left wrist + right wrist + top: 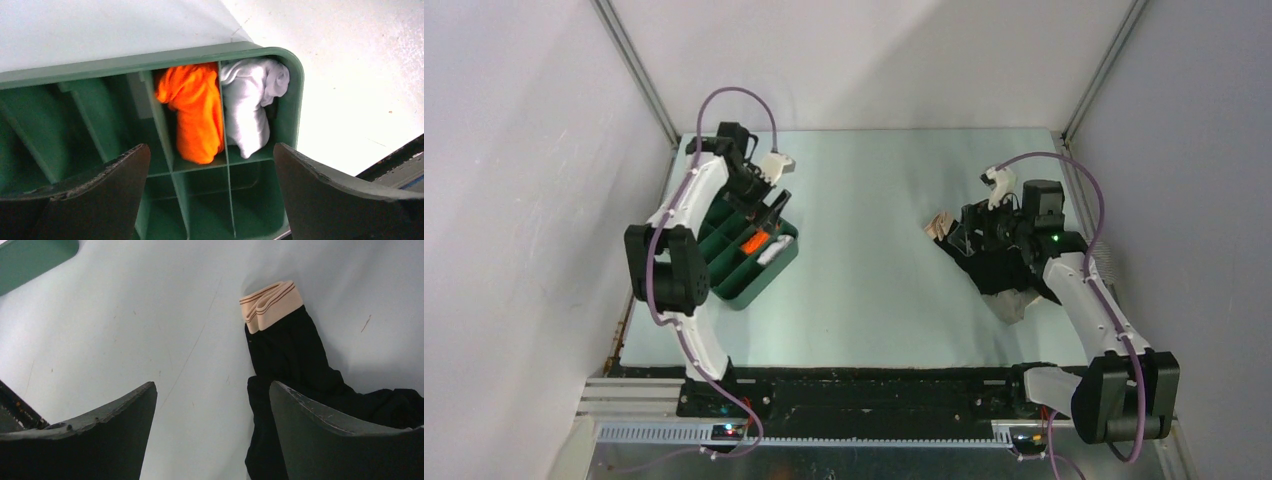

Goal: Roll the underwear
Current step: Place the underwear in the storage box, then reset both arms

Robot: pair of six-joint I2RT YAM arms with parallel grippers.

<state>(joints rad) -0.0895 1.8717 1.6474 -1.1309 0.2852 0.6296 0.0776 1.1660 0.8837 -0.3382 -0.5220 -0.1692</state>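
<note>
Black underwear [996,268] with a peach waistband [940,224] lies loosely bunched on the table at the right; in the right wrist view [295,355] the waistband [270,304] is folded at its far end. My right gripper [969,235] is open and empty just above the cloth's left edge [212,405]. My left gripper [774,212] is open and empty over the green divided tray [786,262], above the compartments holding the orange and white rolls. The tray holds a rolled orange garment [195,112] and a rolled white one [252,107].
A pale cloth [1016,306] lies under the near end of the black underwear. White enclosure walls stand on the left, back and right. The tray's rim [150,59] sits near the table's left edge. Bare table [864,240] lies between tray and underwear.
</note>
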